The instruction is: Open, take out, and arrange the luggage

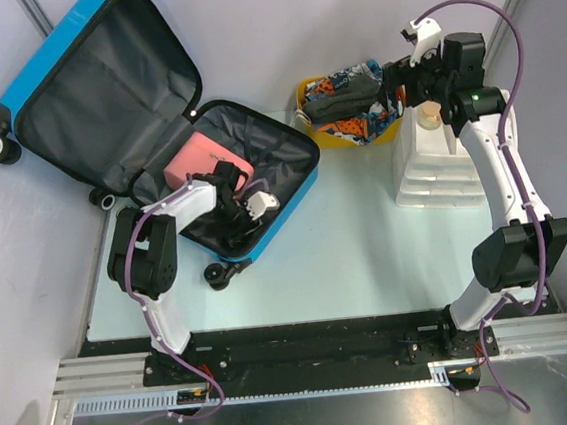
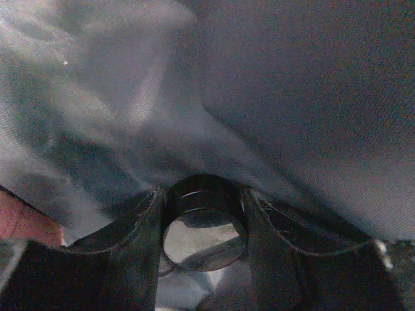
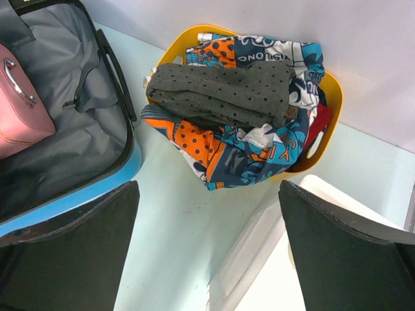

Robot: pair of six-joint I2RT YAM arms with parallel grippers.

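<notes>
The luggage [image 1: 47,54], a bright-blue hard-shell suitcase, lies open at the table's back left, its dark grey lining [image 2: 311,97] showing. A pink pouch [image 1: 198,160] rests in its lower half. My left gripper [image 1: 234,220] reaches down into that half beside the pouch. In the left wrist view the left gripper [image 2: 203,194] has its jaws closed against both sides of a dark round container [image 2: 204,233] with a shiny face. My right gripper [image 3: 207,188] hangs open and empty above the table, between the luggage's blue edge [image 3: 78,194] and a white stand [image 3: 337,259].
A yellow tub [image 1: 307,95] piled with patterned clothes [image 3: 227,91] stands at the back, right of the luggage. The white tiered stand [image 1: 435,173] sits to the right of it, under the right arm. Pale table [image 1: 368,255] stretches in front.
</notes>
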